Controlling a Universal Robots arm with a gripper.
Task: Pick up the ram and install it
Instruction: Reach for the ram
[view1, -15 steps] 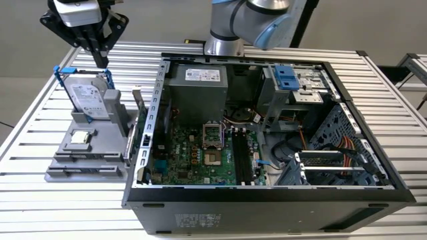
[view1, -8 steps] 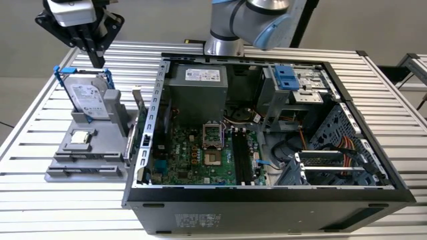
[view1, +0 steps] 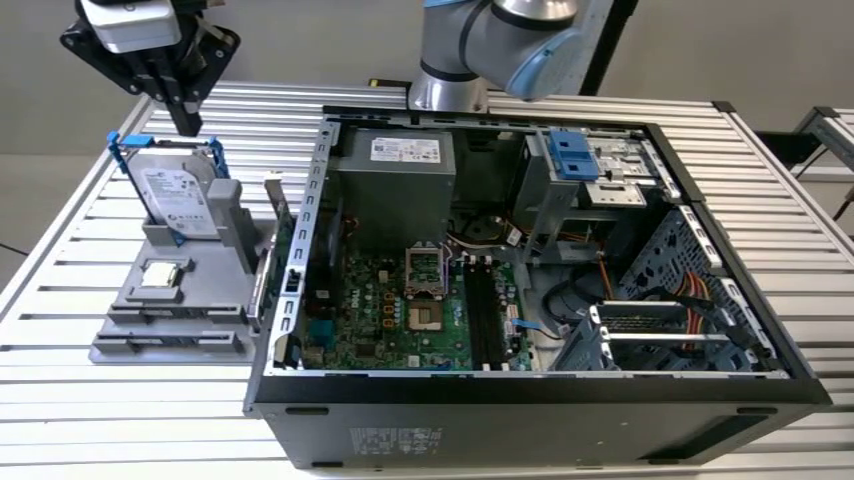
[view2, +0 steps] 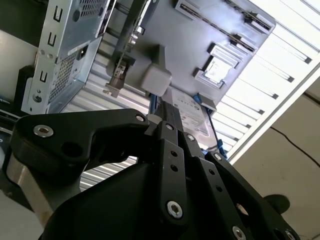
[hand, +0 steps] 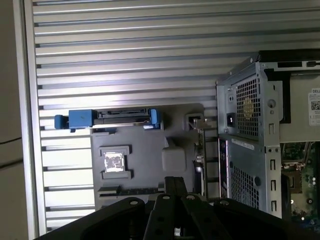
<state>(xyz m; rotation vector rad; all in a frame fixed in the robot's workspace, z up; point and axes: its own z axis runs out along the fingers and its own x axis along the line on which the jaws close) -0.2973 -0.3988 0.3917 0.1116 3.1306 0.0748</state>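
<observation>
Exterior view, nearest first: open computer case (view1: 534, 388) lying on the slatted metal table (view1: 134, 425), just beside the grey holder (view1: 200, 310), on the exterior view's right of it; green motherboard (view1: 380, 310) and long black slots (view1: 483, 310) showing inside the case; on the holder's near part, the ram in the long slotted racks, not yet installed, and behind it a small square chip (view1: 162, 273) lying flat in a recess; further back, an expansion card with a metal bracket standing on edge along the holder's side nearest the case; on the exterior view's left of it, the silver hard drive (view1: 176, 190) with blue rails, upright in the holder's far cradle; over the holder's far end, the gripper (view1: 188, 128) pointing down, just above the hard drive's top edge, apart from the ram; fingers drawn together, nothing between them; farthest back, beyond the case and well apart from the holder, the arm (view1: 487, 45) rising from the table.

First wrist view, looking down on the holder (hand: 145, 150): gripper (hand: 175, 182) narrow and empty above it; expansion card seen edge-on at the holder's border next to the case wall (hand: 250, 100); chip (hand: 113, 162) in its recess; ram in the rack below it; hard drive (hand: 112, 118) edge-on at the holder's far end.

Second wrist view: gripper (view2: 167, 120) closed on nothing, close to the hard drive (view2: 192, 115); holder (view2: 200, 45) beyond.
</observation>
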